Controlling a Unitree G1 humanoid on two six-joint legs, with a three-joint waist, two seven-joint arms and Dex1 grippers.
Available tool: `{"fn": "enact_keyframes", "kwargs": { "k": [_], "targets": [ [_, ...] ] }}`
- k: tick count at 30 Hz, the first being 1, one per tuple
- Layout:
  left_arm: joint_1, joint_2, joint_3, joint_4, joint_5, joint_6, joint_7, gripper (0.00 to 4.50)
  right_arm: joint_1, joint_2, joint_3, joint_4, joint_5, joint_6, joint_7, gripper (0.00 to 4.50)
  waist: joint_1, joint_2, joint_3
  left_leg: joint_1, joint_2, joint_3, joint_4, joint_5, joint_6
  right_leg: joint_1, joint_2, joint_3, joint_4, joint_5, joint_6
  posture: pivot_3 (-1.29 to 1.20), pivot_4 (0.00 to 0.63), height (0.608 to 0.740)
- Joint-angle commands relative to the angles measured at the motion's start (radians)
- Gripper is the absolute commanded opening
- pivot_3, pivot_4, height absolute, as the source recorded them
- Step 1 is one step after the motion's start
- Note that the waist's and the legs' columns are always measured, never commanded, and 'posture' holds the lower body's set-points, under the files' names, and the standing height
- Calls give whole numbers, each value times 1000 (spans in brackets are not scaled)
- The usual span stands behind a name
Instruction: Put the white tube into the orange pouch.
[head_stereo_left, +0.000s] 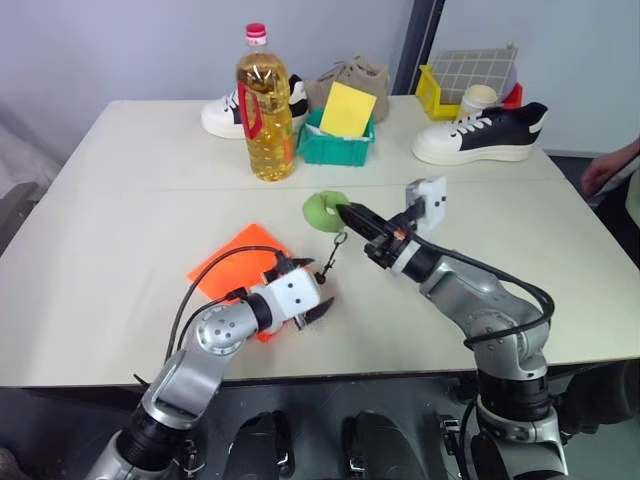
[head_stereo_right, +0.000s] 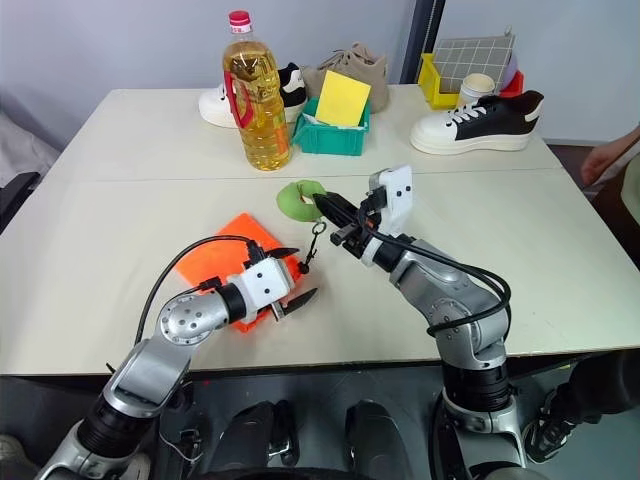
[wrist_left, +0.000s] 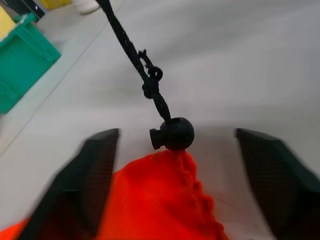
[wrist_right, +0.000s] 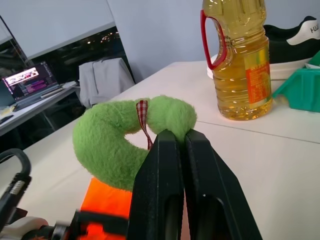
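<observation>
Lower left: left gripper (head_stereo_left: 312, 300) spread around the orange pouch (head_stereo_left: 238, 258) mouth (cord lock between jaws). Centre: right gripper (head_stereo_left: 352, 215) pinching the green ring (head_stereo_left: 322, 209), cord taut. White tube not visible. Risk: pulling cinches pouch shut.

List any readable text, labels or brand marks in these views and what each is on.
"HU...": cut-off letters on the black and white sneaker, right wrist view; the rest runs out of frame.
Oil bottle label: orange with print, too small and blurred to read.
Laptop screen in the background: lit, nothing legible.
Yellow card in the green bin: no print visible.
Nothing else legible.
</observation>
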Motion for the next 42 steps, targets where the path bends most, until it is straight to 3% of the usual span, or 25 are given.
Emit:
{"fn": "enact_keyframes", "kwargs": {
  "k": [1, 4, 16, 19, 23, 39, 42],
  "targets": [
    [-13, -7, -6, -14, 6, 3, 10, 1614, -22, -6, -10, -50, 17, -12, 1, 0, 0, 0, 0, 0, 0, 0, 0, 0, 0, 0, 0, 0, 0, 0, 0, 0, 150, 740],
    [-16, -8, -3, -11, 6, -2, 11, 32, -20, -7, -9, -52, 18, -11, 0, 0, 0, 0, 0, 0, 0, 0, 0, 0, 0, 0, 0, 0, 0, 0, 0, 0, 150, 740],
    [-32, -8, 15, -7, 6, 8, 22, 32, -16, -9, -4, -54, 16, -12, 3, 0, 0, 0, 0, 0, 0, 0, 0, 0, 0, 0, 0, 0, 0, 0, 0, 0, 150, 740],
    [-34, -5, 12, -12, 10, 9, 28, 781, -16, -10, -4, -53, 15, -13, 4, 0, 0, 0, 0, 0, 0, 0, 0, 0, 0, 0, 0, 0, 0, 0, 0, 0, 150, 740],
    [-39, -3, 8, -10, 17, 4, 34, 2638, -16, -10, -2, -52, 15, -13, 4, 0, 1, 0, 0, 0, 0, 0, 0, 0, 0, 0, 0, 0, 0, 0, 0, 0, 150, 740],
    [-62, -29, -12, 22, 16, -10, 36, 2638, -18, -11, 2, -54, 12, -14, 2, 0, 0, 0, 0, 0, 0, 0, 0, 0, 0, 0, 0, 0, 0, 0, 0, 0, 150, 740],
    [-49, -19, 27, 9, -35, -16, 6, 2638, -17, -12, -1, -53, 8, -17, -3, 0, 0, 0, 0, 0, 0, 0, 0, 0, 0, 0, 0, 0, 0, 0, 0, 0, 150, 740]
  ]
}}
